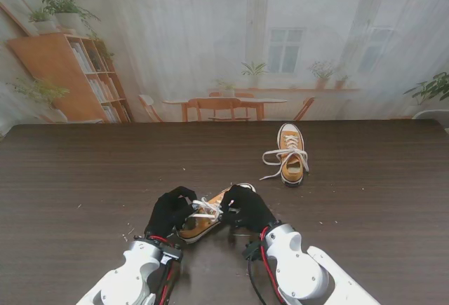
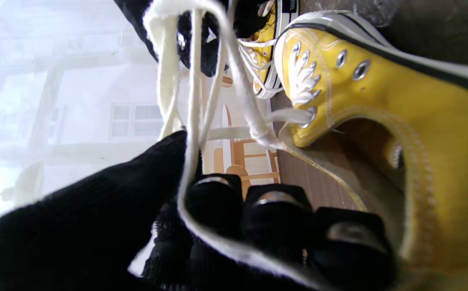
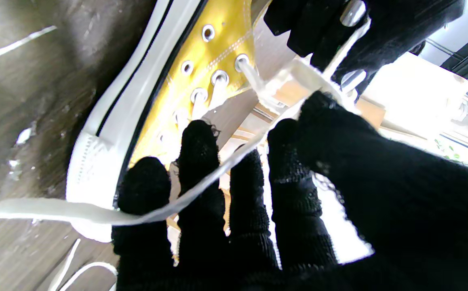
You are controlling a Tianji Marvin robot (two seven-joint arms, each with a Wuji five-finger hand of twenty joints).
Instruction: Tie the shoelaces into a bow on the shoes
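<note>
Stand view. Our left hand and right hand, both in black gloves, meet over the near shoe, a yellow canvas sneaker lying on the dark wooden table close to us, between the two wrists. Its white laces are drawn up between the two hands. Both hands have their fingers curled onto the laces. The second shoe stands well apart, farther from us and to the right, with its own loose laces spread across the table top beside it.

Left wrist view. The left hand has its fingers bent, and a lace strand runs between the thumb and the fingers and on across them; we read this as a grip on the lace. The near shoe fills the side of the picture, tilted, with its eyelets and open collar visible. The right hand holds the other end of the strands.

Right wrist view. The right hand has a lace strand lying over its fingers and pressed under the thumb. The near shoe lies beyond the fingertips, white toe cap nearest. The left hand pinches the laces at the top eyelets.
</note>
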